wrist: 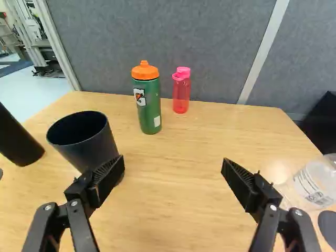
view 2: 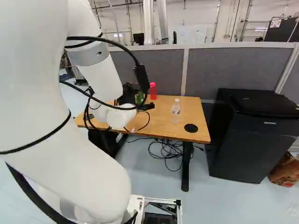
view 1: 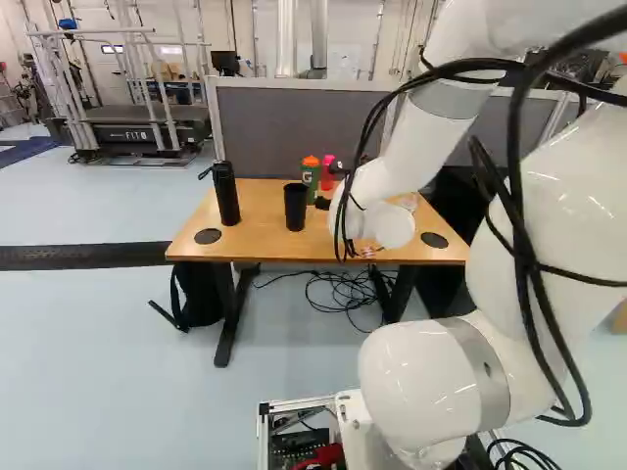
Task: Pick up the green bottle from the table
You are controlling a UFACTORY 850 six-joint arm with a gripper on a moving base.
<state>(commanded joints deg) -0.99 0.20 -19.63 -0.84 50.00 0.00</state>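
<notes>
Four bottles (wrist: 147, 107), one cup (wrist: 94, 149)

green bottle (wrist: 149, 107) | orange lid (wrist: 145, 72), seemingly closed | upright | on table (wrist: 178, 178), toward far edge

Green bottle (wrist: 149, 107) upright between black cup (wrist: 93, 151) and pink bottle (wrist: 181, 96).

Table (wrist: 173, 210): I saw its wooden top in all three views.
Black flask (view 1: 226, 193): stood upright near one end.
Black cup (view 1: 295, 208): stood with its mouth up, between flask and green bottle (wrist: 149, 107).
Green bottle: stood upright, orange lid on.
Pink bottle (wrist: 181, 94): stood upright, just beside the green one.
Clear bottle (view 2: 175, 112): upright, near a round black disc (view 2: 191, 128).
</notes>
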